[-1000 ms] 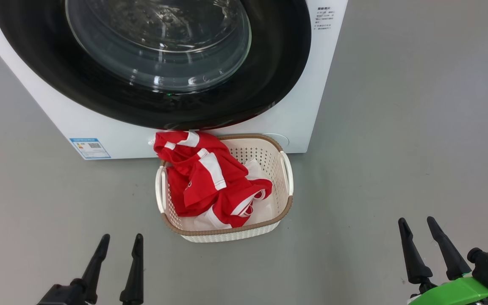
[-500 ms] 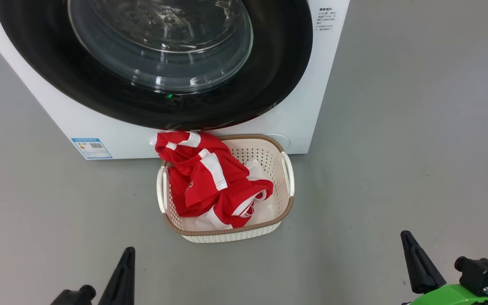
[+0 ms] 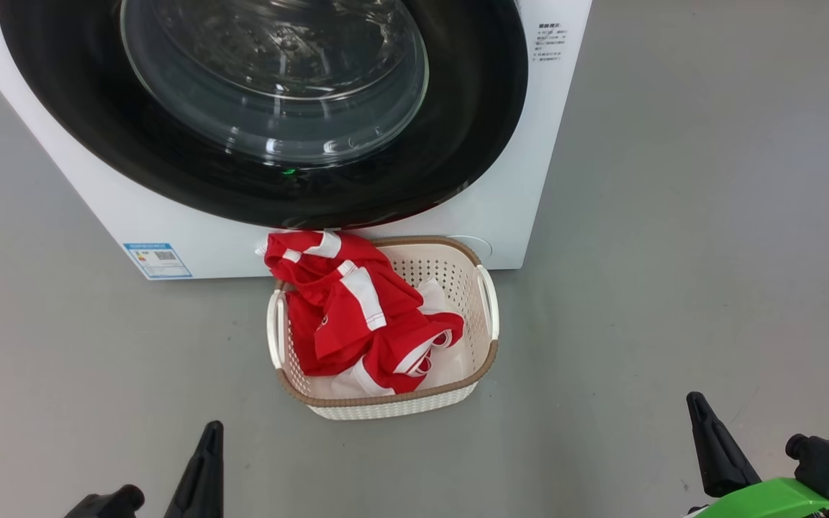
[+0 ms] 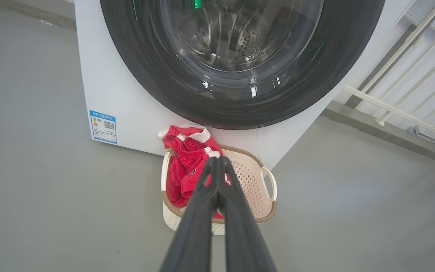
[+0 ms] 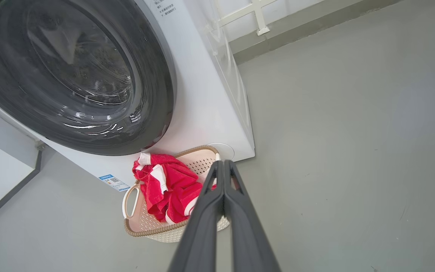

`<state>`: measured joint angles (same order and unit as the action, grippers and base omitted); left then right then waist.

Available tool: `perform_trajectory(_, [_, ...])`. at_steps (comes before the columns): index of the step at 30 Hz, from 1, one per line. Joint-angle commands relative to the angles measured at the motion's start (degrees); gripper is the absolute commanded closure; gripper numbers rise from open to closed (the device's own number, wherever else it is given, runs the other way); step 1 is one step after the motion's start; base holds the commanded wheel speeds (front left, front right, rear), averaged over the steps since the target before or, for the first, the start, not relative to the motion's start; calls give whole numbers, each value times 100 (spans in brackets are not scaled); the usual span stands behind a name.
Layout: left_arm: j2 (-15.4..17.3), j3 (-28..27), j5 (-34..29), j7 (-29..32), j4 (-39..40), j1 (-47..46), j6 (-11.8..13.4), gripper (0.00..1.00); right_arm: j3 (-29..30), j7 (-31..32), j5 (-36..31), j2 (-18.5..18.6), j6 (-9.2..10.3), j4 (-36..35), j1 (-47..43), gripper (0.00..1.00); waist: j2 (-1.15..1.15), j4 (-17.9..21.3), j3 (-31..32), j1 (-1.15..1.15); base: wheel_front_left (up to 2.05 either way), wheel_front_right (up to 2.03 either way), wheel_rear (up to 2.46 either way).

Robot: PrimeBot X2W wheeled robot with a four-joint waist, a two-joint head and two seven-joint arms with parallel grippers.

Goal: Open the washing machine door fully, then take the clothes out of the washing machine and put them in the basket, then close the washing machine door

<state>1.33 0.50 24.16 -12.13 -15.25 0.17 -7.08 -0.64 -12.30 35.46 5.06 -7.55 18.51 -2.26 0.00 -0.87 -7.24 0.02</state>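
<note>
Now the red clothes [image 3: 357, 316] lie heaped in the basket [image 3: 488, 358] on the floor [image 3: 673, 252], just before the washing machine [image 3: 508, 208], its door [image 3: 472, 129] closed. The left end effector [image 4: 216, 160] and the right end effector [image 5: 224, 163] are each pinched together, empty.

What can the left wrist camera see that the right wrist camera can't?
Left wrist camera: the shut left gripper, a green glow on the washing machine door, and drum holes behind its glass. Right wrist camera: the shut right gripper and black printed text on the washing machine. Both: the door closed, the red clothes in the basket, the blue label and the grey floor.
</note>
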Motion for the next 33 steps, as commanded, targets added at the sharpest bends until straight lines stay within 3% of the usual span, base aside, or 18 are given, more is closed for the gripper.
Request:
perform_trajectory(1, [111,-19,253,24,110,-85,-4,100,37,34,186,62,1,-146,112,100,0,2,16,-1,0,0,0])
perform_trajectory(33, [220,-84,2267,451,117,-240,-17,100,167,516,1837,30,3,-236,321,100,0,27,216,-1,0,0,0])
